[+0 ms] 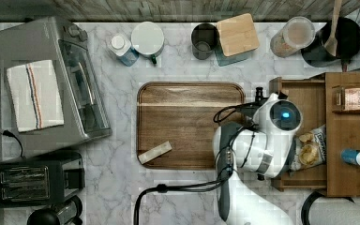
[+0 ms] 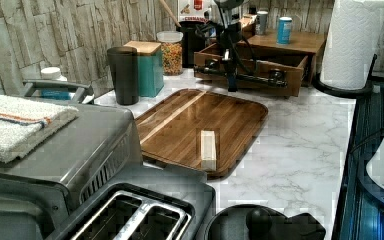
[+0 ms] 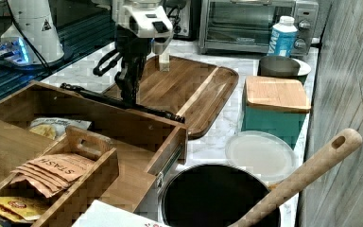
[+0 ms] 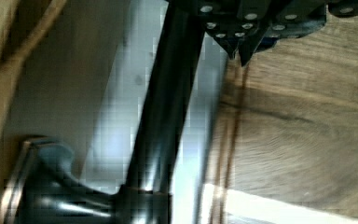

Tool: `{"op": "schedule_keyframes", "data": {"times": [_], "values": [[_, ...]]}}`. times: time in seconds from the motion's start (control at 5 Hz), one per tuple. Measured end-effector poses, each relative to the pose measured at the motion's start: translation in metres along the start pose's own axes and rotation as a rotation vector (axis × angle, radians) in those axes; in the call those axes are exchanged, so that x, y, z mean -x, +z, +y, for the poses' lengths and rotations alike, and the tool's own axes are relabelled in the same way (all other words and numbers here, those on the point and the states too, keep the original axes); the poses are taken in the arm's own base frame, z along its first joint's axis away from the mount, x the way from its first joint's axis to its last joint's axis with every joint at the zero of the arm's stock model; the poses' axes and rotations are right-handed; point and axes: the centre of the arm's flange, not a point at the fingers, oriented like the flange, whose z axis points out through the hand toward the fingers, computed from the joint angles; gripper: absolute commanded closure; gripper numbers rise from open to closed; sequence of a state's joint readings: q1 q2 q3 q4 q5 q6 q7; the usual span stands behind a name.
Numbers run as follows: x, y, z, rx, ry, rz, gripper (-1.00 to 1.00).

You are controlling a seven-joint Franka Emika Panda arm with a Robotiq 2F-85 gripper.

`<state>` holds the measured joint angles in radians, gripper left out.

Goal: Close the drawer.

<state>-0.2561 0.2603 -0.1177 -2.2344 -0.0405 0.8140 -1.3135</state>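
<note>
Close against the wrist camera runs a black metal bar handle (image 4: 161,116) on the open medium-brown wooden drawer (image 3: 123,125), beside the dark wooden tray (image 1: 190,124) on the marble counter (image 1: 117,187). Jaws (image 3: 127,92), apparently clenched, hang just outside the handle. Judged step: approach done; next, press the front panel squarely inward.

- The drawer (image 3: 137,127) stands pulled out of the cabinet (image 1: 351,136) towards the tray (image 1: 190,124), its handle bar (image 3: 123,101) just short of the tray's edge.
- In the top view, the toaster oven (image 1: 51,84) sits at the left with a towel (image 1: 33,95) on it, and the toaster (image 1: 35,178) below it.
- A chip bag (image 1: 309,150) lies in the drawer.
- A small block (image 1: 154,152) lies on the tray.
- The gripper (image 3: 128,92) hangs over the handle bar.
</note>
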Motion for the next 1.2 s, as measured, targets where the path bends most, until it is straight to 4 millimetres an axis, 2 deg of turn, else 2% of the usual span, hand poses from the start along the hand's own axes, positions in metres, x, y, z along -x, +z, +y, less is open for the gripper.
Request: {"op": "schedule_keyframes", "data": {"times": [0.2, 0.8, 1.0, 1.2], "values": [[0.000, -0.005, 0.034, -0.023, -0.006, 0.013, 1.00], [-0.007, -0.001, 0.131, 0.003, 0.034, 0.053, 1.00], [-0.006, 0.000, 0.151, 0.027, 0.045, 0.033, 1.00], [-0.016, 0.000, 0.152, 0.020, 0.011, -0.026, 1.00]]}}
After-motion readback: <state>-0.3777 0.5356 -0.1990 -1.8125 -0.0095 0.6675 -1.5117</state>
